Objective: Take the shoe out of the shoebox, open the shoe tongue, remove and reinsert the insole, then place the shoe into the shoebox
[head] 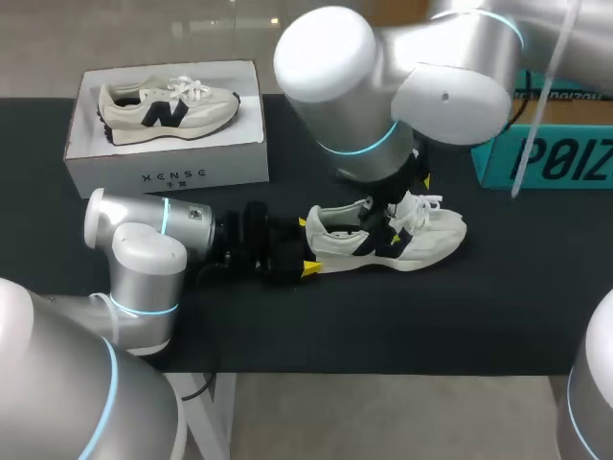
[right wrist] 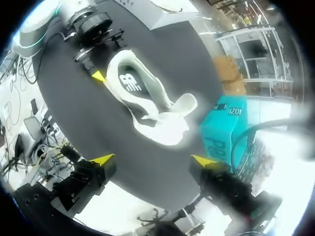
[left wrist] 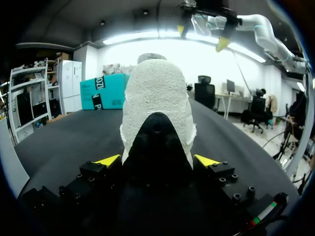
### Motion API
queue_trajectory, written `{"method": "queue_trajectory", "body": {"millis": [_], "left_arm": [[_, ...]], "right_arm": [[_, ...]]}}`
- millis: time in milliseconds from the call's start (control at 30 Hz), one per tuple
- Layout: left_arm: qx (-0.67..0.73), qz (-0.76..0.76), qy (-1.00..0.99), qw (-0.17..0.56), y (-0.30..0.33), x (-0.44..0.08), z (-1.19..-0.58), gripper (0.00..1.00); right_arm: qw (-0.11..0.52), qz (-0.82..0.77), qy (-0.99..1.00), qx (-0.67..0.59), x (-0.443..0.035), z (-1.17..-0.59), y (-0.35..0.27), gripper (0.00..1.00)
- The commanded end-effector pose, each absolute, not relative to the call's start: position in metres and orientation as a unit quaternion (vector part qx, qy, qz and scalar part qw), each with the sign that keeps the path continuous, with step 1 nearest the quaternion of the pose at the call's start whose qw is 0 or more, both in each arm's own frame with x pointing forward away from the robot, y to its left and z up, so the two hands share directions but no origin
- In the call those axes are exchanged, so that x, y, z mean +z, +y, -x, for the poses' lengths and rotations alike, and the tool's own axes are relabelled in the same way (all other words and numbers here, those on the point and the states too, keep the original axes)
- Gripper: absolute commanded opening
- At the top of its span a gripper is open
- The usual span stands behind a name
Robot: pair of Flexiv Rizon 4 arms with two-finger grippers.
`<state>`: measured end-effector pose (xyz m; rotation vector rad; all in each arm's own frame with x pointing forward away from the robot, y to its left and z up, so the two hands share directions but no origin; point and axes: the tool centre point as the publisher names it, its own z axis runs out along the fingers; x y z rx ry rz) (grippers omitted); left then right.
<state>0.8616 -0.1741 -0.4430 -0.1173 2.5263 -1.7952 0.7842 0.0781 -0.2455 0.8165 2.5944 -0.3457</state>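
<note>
the white shoebox (head: 163, 165) at the table's back left holds one cream shoe with a dark side mark (head: 168, 110), lying lengthwise. the left gripper (head: 306, 245) has its fingers clamped on the heel of the second shoe (head: 421, 244) at the table's middle. this one is cream with white laces and a dark lining, long axis left to right, toe pointing right. the right gripper (right wrist: 153, 161) hangs above it, fingers wide apart. a teal box (head: 556, 158) stands at the far right.
</note>
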Motion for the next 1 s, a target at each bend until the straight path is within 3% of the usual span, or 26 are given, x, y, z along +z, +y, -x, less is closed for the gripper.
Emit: {"method": "queue_trajectory", "body": {"millis": [33,533,600,633,1000], "left_arm": [[-0.577,0.037,0.816,0.018,-0.176,-0.447,-0.862,0.0],[-0.577,0.037,0.816,0.018,-0.176,-0.447,-0.862,0.0],[-0.577,0.037,0.816,0.018,-0.176,-0.447,-0.862,0.0],[-0.577,0.037,0.816,0.018,-0.176,-0.447,-0.862,0.0],[-0.577,0.037,0.816,0.018,-0.176,-0.447,-0.862,0.0]], "right_arm": [[0.223,-0.128,0.966,-0.029,-0.247,-0.782,0.07,1.0],[0.228,-0.126,0.965,-0.031,-0.241,-0.787,0.076,1.0],[0.227,-0.129,0.965,-0.028,-0.239,-0.79,0.078,0.29],[0.224,-0.126,0.966,-0.031,-0.238,-0.792,0.08,0.0],[0.173,-0.12,0.976,-0.047,-0.248,-0.801,0.1,0.0]]}}
